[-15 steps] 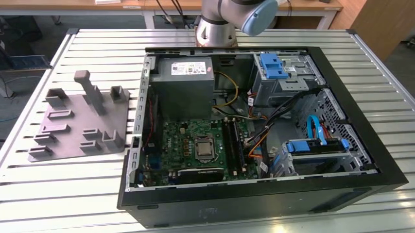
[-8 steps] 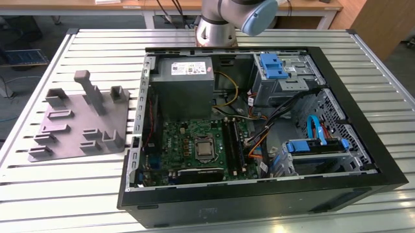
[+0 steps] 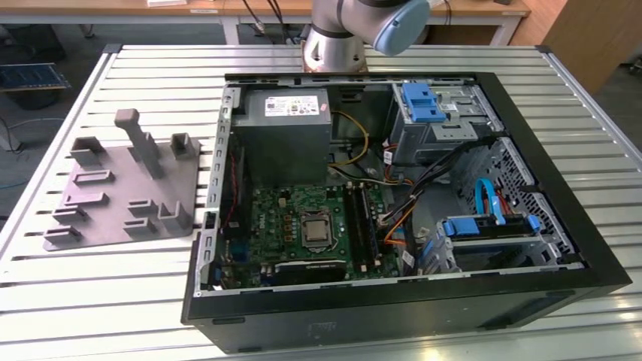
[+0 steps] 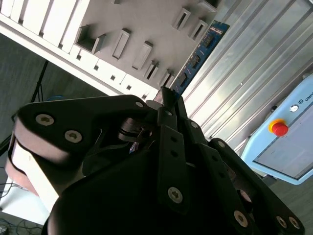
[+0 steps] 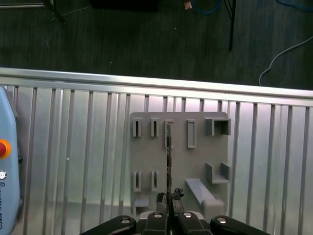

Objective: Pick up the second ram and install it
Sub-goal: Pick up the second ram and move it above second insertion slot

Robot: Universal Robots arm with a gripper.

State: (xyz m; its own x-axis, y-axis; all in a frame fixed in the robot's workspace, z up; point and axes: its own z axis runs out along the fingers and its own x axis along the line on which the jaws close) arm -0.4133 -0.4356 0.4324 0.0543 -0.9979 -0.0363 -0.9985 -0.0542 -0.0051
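Observation:
The second ram (image 4: 198,54) is a thin blue board with black chips, and my gripper (image 4: 165,98) is shut on one end of it. In the first wrist view the ram (image 5: 168,156) shows edge-on as a dark line running out from the gripper (image 5: 168,200). It hangs above the grey plastic tray (image 5: 200,156), over that tray's row of slots. In the exterior view the tray (image 3: 110,192) lies on the slatted table at the exterior view's left of the open computer case (image 3: 561,248). The green motherboard (image 3: 291,218) lies inside the case, with long dark memory slots (image 3: 363,218) beside the processor.
The case also holds a grey power supply (image 3: 286,128), blue drive brackets (image 3: 422,101) and loose cables (image 3: 422,188). A teach pendant with a red button (image 4: 279,128) lies on the table beside the tray. The arm's base (image 3: 336,45) stands behind the case.

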